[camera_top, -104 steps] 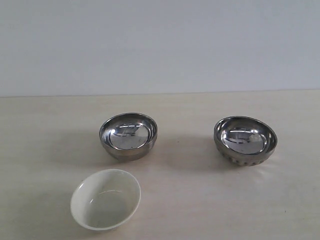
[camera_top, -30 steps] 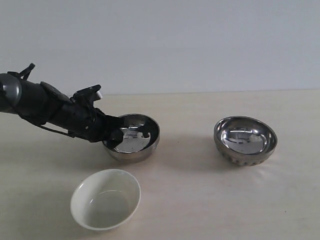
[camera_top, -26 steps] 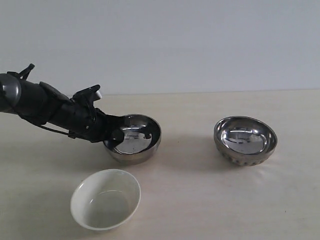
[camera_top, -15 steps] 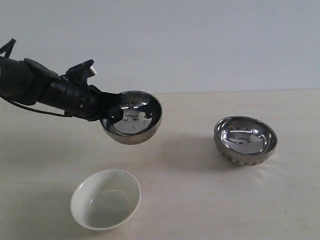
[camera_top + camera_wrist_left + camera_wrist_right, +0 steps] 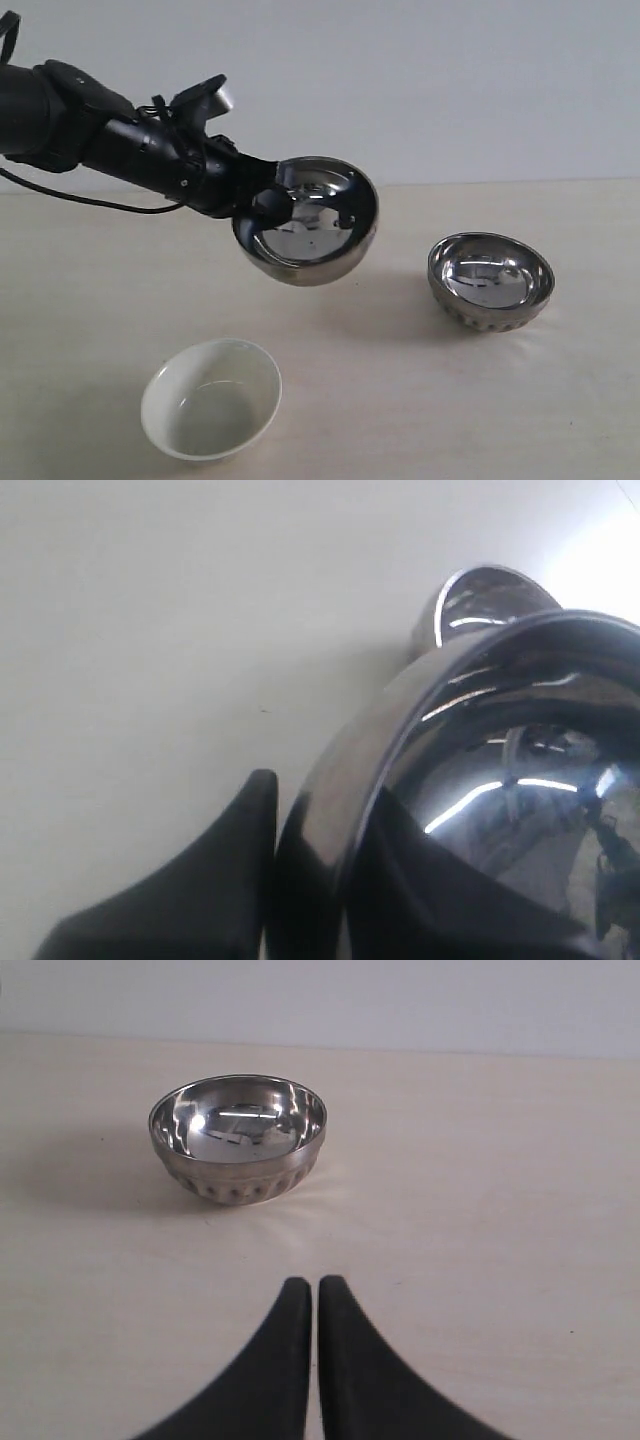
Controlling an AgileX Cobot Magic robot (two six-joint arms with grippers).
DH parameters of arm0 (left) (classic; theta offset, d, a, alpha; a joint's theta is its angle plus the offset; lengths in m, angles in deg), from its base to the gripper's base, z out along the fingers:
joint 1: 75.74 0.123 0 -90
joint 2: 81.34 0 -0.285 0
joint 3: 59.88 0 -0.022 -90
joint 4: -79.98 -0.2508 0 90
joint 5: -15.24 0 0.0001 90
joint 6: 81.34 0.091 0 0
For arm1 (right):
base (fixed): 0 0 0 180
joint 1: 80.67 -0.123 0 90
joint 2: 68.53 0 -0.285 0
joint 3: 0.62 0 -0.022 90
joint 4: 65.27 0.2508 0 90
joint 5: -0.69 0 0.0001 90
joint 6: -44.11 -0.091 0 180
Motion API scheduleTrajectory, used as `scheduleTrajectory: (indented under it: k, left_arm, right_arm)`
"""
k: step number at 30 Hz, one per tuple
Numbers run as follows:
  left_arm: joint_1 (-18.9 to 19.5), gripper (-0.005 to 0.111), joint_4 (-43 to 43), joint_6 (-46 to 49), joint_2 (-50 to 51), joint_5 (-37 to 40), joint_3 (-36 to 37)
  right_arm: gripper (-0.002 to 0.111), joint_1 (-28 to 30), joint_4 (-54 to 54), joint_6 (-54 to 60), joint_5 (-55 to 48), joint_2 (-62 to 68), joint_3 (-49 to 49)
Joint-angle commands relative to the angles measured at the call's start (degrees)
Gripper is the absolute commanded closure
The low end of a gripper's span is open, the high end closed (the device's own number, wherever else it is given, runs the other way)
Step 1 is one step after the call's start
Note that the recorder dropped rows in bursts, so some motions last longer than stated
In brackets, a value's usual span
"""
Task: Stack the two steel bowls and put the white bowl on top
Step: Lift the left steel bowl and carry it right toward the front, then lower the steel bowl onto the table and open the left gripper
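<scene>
Left gripper (image 5: pixel 262 207) was clamped on rim of smooth-sided shiny steel bowl (image 5: pixel 312 225), one finger outside wall, other inside. Bowl hung in air above pale wooden table (image 5: pixel 400 400), tilted, opening toward exterior camera. Dimpled shiny steel bowl (image 5: pixel 490 280) sat upright on table to right, well apart. Small glossy creamy-white bowl (image 5: pixel 210 398) sat upright at front left, apart from both. Right gripper (image 5: pixel 315 1305) had fingers pressed together, nothing between, with dimpled bowl ahead.

A pale wooden table (image 5: pixel 450 400) meets a plain white wall (image 5: pixel 450 80).
</scene>
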Motion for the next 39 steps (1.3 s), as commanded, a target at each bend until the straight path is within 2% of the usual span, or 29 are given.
scheduleTrajectory:
  k: [1, 6, 16, 26, 39]
  left_arm:
    - [-5.19, 0.103, -1.47, 0.30, -1.00, 1.88, 0.23]
    - [-9.97, 0.103, -3.47, 0.30, -1.00, 1.97, 0.23]
    - [-16.34, 0.103, -5.20, 0.17, 0.90, 1.06, 3.65]
    - [-16.90, 0.103, -4.84, 0.40, 7.63, 0.04, 4.90]
    - [-16.90, 0.103, -4.84, 0.75, 11.10, -3.44, 4.90]
  right_arm:
    - [0.108, 0.14, -0.56, 0.15, 0.28, -0.30, -0.04]
    - [0.108, 0.14, -0.56, 0.15, 0.28, -0.30, -0.04]
    - [0.108, 0.14, -0.56, 0.15, 0.28, -0.30, -0.04]
    - [0.108, 0.14, -0.56, 0.15, 0.28, -0.30, -0.04]
    - [0.108, 0.14, -0.56, 0.15, 0.28, -0.30, -0.04]
